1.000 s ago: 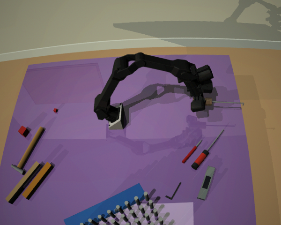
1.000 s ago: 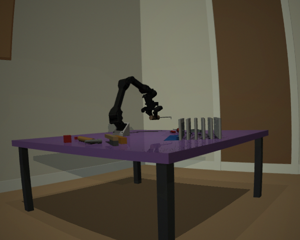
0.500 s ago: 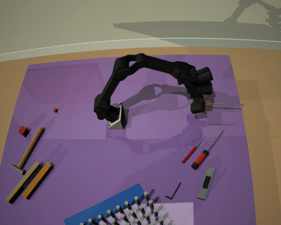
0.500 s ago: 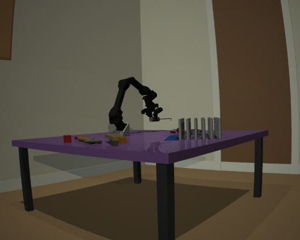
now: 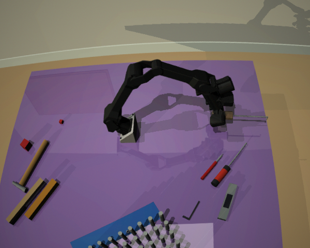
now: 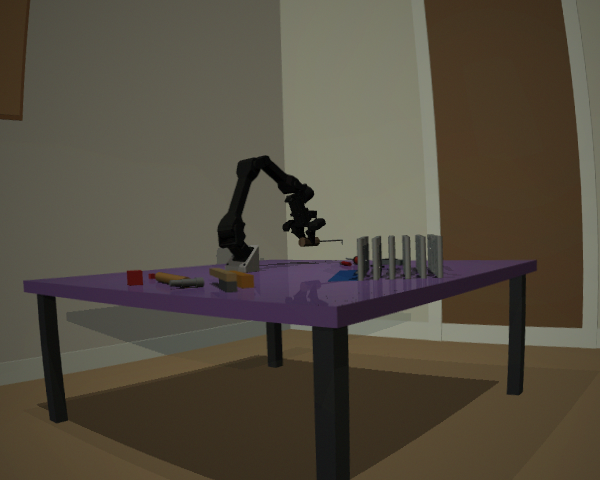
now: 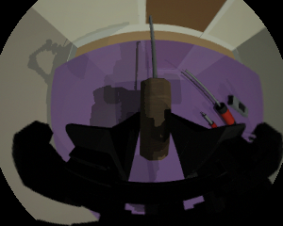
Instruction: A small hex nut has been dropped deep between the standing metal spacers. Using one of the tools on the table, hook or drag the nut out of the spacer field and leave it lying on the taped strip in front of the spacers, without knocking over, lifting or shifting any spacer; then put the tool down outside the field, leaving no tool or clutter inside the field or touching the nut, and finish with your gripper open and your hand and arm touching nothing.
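Note:
My gripper (image 5: 222, 117) (image 6: 308, 240) (image 7: 154, 115) is shut on the wooden handle of a hook tool (image 5: 229, 117) (image 6: 331, 241) (image 7: 155, 96), held above the table. Its thin metal shaft points right in the top view, past the table's right edge; its tip bends down in the exterior view. Grey spacers (image 5: 141, 228) (image 6: 391, 258) stand upright at the bottom of the top view, partly cut off. The blue taped strip (image 5: 118, 221) (image 6: 343, 275) lies along their front. A small dark ring (image 5: 127, 231), apparently the nut, shows beside the front spacers; its exact place is unclear.
A red screwdriver (image 5: 220, 175) (image 7: 223, 113), a thin red tool (image 5: 208, 170), a grey block-like tool (image 5: 228, 201) (image 7: 237, 104) and a hex key (image 5: 194, 211) lie right of the spacers. A hammer (image 5: 33, 163), two bars and two red cubes lie left.

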Robot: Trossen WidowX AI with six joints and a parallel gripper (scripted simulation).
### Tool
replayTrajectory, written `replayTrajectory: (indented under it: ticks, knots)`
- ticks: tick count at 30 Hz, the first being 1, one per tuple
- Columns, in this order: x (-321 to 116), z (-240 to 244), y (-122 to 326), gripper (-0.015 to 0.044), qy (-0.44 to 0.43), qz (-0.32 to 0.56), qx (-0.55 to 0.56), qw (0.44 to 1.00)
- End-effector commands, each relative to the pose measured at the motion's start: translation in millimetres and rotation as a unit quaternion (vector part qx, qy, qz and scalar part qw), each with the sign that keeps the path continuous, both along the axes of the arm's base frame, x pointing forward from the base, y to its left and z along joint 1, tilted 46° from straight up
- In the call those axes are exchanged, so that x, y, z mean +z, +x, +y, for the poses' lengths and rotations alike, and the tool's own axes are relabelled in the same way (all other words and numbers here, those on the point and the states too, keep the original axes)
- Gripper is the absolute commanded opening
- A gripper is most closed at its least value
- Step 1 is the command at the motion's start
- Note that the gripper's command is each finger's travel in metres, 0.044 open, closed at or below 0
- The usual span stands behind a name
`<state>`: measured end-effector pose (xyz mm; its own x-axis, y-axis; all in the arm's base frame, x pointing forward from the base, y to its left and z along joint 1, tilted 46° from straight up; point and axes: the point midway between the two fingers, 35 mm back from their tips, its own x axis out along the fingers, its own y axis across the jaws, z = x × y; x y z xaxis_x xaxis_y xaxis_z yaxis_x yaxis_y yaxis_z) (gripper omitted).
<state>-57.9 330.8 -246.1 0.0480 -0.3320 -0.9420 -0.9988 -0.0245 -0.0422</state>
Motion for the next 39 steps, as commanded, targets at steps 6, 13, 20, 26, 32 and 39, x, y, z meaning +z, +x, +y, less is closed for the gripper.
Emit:
replayTrajectory:
  ticks: [6, 13, 20, 26, 32, 39]
  knots:
    - [-6, -7, 0, 0.0, 0.0, 0.001, -0.002, 1.0]
    - [-10, -11, 0, 0.0, 0.0, 0.001, -0.002, 1.0]
    - [-14, -16, 1, 0.0, 0.0, 0.001, -0.002, 1.0]
    - [-17, -20, 1, 0.0, 0.0, 0.001, -0.002, 1.0]
    - [-20, -24, 1, 0.0, 0.0, 0.001, -0.002, 1.0]
    - [-24, -29, 2, 0.0, 0.0, 0.001, -0.002, 1.0]
